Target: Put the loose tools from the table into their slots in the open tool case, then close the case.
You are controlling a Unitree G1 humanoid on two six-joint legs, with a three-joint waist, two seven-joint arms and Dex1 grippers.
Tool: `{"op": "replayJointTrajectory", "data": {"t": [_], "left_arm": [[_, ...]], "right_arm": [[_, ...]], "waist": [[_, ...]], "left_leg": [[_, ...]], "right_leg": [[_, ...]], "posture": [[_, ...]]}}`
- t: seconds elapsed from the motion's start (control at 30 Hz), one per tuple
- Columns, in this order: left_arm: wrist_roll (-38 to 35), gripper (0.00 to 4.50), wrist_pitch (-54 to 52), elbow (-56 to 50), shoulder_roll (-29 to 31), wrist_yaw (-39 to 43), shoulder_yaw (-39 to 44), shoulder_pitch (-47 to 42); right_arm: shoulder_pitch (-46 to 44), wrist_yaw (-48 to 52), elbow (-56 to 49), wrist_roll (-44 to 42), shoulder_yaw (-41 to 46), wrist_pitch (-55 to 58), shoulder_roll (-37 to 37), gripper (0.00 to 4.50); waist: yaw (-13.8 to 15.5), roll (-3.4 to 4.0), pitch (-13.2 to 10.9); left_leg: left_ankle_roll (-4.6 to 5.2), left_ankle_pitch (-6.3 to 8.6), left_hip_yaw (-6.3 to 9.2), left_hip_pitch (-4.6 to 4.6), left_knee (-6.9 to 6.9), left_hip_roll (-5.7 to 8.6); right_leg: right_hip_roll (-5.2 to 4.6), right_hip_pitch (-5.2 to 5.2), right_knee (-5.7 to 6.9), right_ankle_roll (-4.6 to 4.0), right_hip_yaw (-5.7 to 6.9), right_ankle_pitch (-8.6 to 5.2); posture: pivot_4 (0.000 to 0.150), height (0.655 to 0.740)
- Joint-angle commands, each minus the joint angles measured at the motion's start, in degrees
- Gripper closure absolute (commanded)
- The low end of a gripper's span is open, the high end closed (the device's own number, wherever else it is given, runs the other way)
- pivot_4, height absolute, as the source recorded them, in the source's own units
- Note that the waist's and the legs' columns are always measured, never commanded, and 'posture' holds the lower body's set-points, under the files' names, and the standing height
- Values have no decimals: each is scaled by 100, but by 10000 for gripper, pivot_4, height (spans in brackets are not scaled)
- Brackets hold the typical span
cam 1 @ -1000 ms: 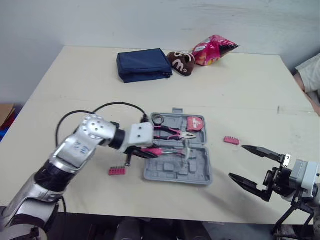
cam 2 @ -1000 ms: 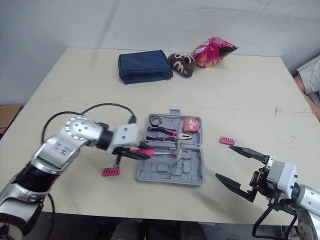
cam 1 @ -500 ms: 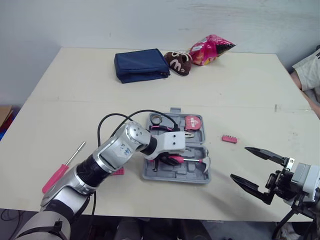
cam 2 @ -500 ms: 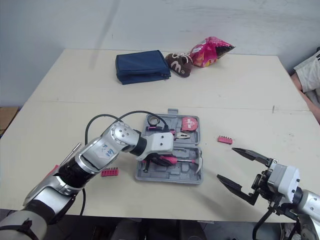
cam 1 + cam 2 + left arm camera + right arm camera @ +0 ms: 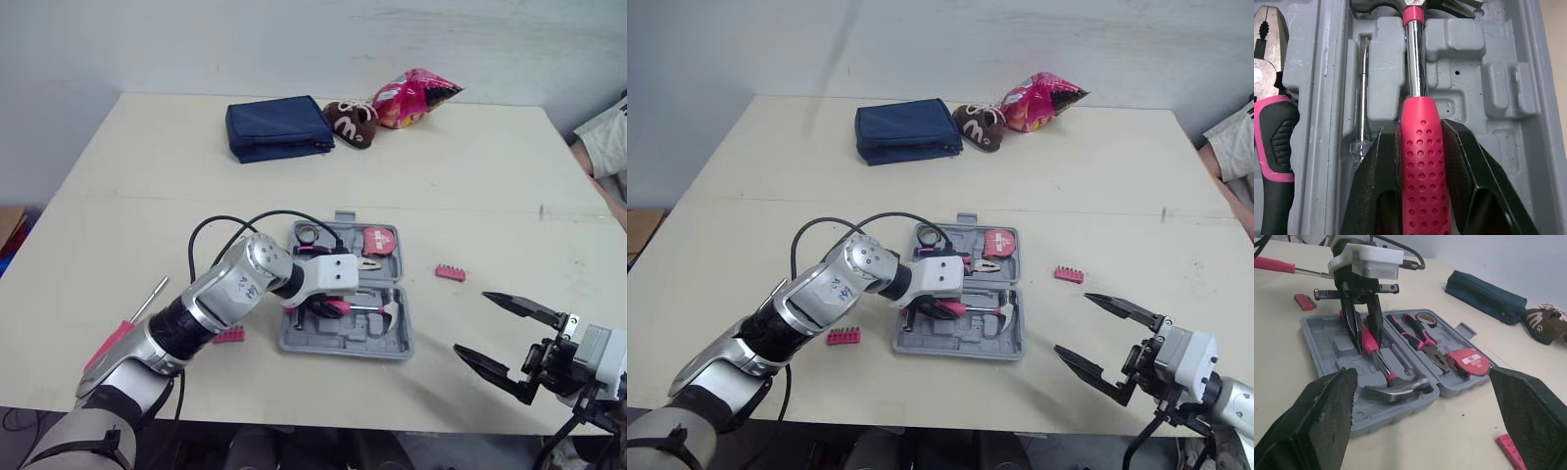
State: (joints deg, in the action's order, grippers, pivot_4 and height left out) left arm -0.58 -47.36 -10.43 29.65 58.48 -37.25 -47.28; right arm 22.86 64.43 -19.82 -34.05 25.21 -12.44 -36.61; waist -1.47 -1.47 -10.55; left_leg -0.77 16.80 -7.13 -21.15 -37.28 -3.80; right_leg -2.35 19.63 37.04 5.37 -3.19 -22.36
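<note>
The open grey tool case (image 5: 348, 350) lies at mid table. My left gripper (image 5: 328, 308) is shut on the pink handle of the hammer (image 5: 1422, 161), which lies along the case's front half with its steel head (image 5: 390, 304) toward the right. Pink-handled pliers (image 5: 338, 258), a tape measure (image 5: 380, 241) and a small clear-handled screwdriver (image 5: 1361, 117) rest in their slots. Loose on the table are a pink screwdriver (image 5: 108, 345) at the left, a pink bit holder (image 5: 230, 336) left of the case, and another bit holder (image 5: 451, 272) to its right. My right gripper (image 5: 470, 319) hangs open, right of the case.
A navy pouch (image 5: 279, 127), a brown plush shoe (image 5: 355, 119) and a pink snack bag (image 5: 416, 96) sit along the table's far edge. A person's sleeve (image 5: 602, 132) shows at the right edge. A black cable (image 5: 235, 223) loops from my left arm.
My left gripper has carried the hammer rightward over the case, and it now lies in the front half. The right gripper has barely moved. The camera barely shifted.
</note>
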Motion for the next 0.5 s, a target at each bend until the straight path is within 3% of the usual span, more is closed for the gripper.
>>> {"op": "replayJointTrajectory", "data": {"t": [0.03,0.17,0.23,0.3,0.5], "left_arm": [[159,39585,113,108,-72,-45,-84,-71],[158,39585,196,90,-118,-40,19,-73],[96,29286,340,-24,-142,-15,105,-57],[-18,21953,576,-192,-169,41,262,-70],[-543,21953,1191,-433,-92,349,917,77]], "right_arm": [[-1,27,-57,-74,128,-149,39,0],[45,-3,-135,-75,135,-133,52,0],[65,-24,-174,-73,142,-113,54,0],[91,-55,-229,-78,151,-87,50,0],[99,-89,-271,-97,151,-44,27,0]], "waist": [[1,0,0],[7,0,0],[9,0,0],[11,0,0],[-3,0,0]], "left_leg": [[0,0,0,1,-1,0],[2,-1,2,2,-3,3],[2,-1,3,1,-4,4],[2,-1,3,0,-3,4],[2,-1,3,-1,0,2]], "right_leg": [[-1,-2,0,0,0,0],[-4,-6,1,1,1,0],[-6,-6,1,1,1,1],[-6,-5,0,1,2,1],[-4,-3,1,1,4,1]], "posture": [[1500,7400],[1500,7400],[1500,7400],[1500,7400],[1500,7400]]}}
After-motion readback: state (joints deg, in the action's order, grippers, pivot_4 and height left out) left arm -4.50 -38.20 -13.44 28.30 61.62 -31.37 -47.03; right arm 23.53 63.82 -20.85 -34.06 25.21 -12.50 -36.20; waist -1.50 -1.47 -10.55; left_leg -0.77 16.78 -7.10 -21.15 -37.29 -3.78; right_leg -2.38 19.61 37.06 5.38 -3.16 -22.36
